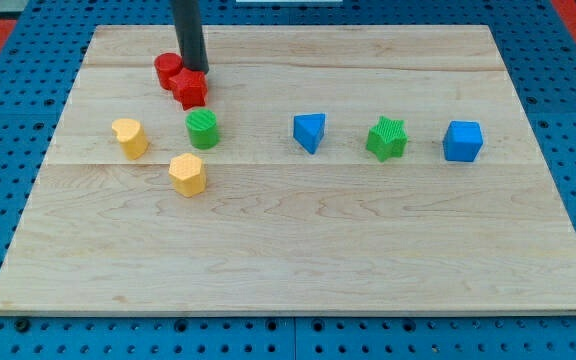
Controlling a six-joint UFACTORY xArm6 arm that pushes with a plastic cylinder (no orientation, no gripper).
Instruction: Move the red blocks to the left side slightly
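Two red blocks lie touching near the view's top left: a round red block [167, 70] and a red star-like block [190, 89] just right and below it. My tip [197, 70] stands at the upper right edge of the red star-like block, right of the round one, touching or nearly touching them. The rod rises out of the view's top.
A green cylinder [203, 129] sits just below the red blocks. A yellow heart-like block [129, 137] and a yellow hexagon-like block [187, 174] lie lower left. A blue triangle [309, 132], green star [387, 139] and blue cube [462, 141] line the right. The wooden board [298, 250] has blue pegboard around it.
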